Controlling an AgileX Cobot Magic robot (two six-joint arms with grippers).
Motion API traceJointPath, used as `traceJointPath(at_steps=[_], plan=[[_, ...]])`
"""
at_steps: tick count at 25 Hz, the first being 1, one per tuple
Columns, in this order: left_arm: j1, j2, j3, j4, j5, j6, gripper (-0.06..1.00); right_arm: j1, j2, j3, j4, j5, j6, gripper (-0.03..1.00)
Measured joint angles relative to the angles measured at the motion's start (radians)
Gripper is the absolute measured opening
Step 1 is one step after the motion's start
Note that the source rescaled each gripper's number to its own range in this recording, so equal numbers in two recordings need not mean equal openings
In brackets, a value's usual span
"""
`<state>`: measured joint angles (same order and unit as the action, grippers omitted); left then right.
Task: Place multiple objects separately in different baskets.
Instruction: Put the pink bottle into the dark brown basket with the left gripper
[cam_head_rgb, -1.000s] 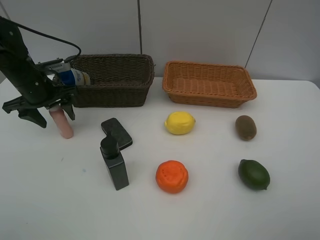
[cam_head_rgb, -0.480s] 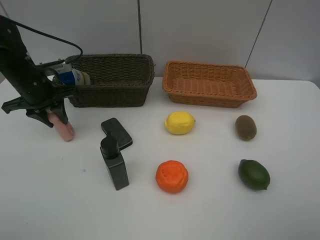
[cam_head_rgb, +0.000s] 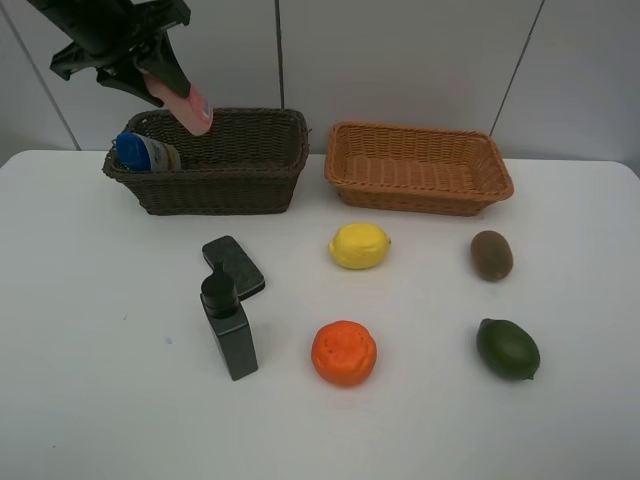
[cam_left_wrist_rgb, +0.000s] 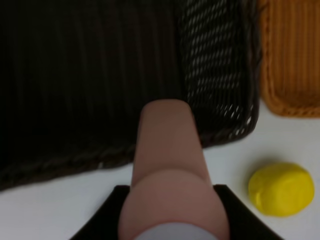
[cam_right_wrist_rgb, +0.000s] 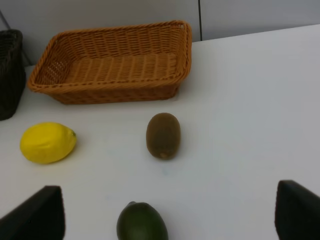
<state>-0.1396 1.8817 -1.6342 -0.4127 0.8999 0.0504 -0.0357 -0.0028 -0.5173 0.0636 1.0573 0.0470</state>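
My left gripper (cam_head_rgb: 160, 78) is shut on the slim pink tube (cam_head_rgb: 192, 106) and holds it tilted in the air above the dark brown basket (cam_head_rgb: 215, 192). In the left wrist view the tube (cam_left_wrist_rgb: 169, 160) hangs over that basket's near wall (cam_left_wrist_rgb: 220, 75). The white bottle with the blue cap (cam_head_rgb: 145, 152) lies in the dark basket's left end. The black pump bottle (cam_head_rgb: 230, 330) and the flat black case (cam_head_rgb: 235, 262) are on the table. My right gripper (cam_right_wrist_rgb: 166, 212) is open, facing the dark green fruit (cam_right_wrist_rgb: 142, 222) and the kiwi (cam_right_wrist_rgb: 163, 135).
The light orange-tan basket (cam_head_rgb: 420, 200) stands right of the dark one and holds nothing. The lemon (cam_head_rgb: 359, 245), orange (cam_head_rgb: 343, 352), kiwi (cam_head_rgb: 491, 254) and green fruit (cam_head_rgb: 507, 348) lie on the white table in front of it.
My left gripper has lifted the pink tube off the table at the left and carried it up and right, over the dark basket. Nothing else moved.
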Motion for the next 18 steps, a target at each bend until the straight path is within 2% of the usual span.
traceJointPath(at_steps=[4, 7, 11, 12, 15, 16, 18], plan=[[-0.004, 0.19, -0.237, 0.02, 0.005, 0.0, 0.02, 0.0, 0.0, 0.0, 0.0, 0.0, 0.0, 1.0], [-0.004, 0.312, -0.401, 0.093, 0.018, -0.008, 0.02, 0.0, 0.0, 0.0, 0.0, 0.0, 0.0, 1.0], [-0.004, 0.427, -0.535, 0.189, 0.054, -0.009, 0.03, 0.0, 0.0, 0.0, 0.0, 0.0, 0.0, 1.0], [-0.004, 0.445, -0.553, 0.207, 0.056, -0.009, 0.12, 0.0, 0.0, 0.0, 0.0, 0.0, 0.0, 1.0], [-0.004, 0.466, -0.568, 0.227, 0.055, -0.02, 0.72, 0.0, 0.0, 0.0, 0.0, 0.0, 0.0, 1.0], [-0.004, 0.468, -0.57, 0.229, 0.054, -0.03, 0.84, 0.0, 0.0, 0.0, 0.0, 0.0, 0.0, 1.0], [-0.004, 0.468, -0.571, 0.229, 0.054, -0.037, 0.94, 0.0, 0.0, 0.0, 0.0, 0.0, 0.0, 1.0]])
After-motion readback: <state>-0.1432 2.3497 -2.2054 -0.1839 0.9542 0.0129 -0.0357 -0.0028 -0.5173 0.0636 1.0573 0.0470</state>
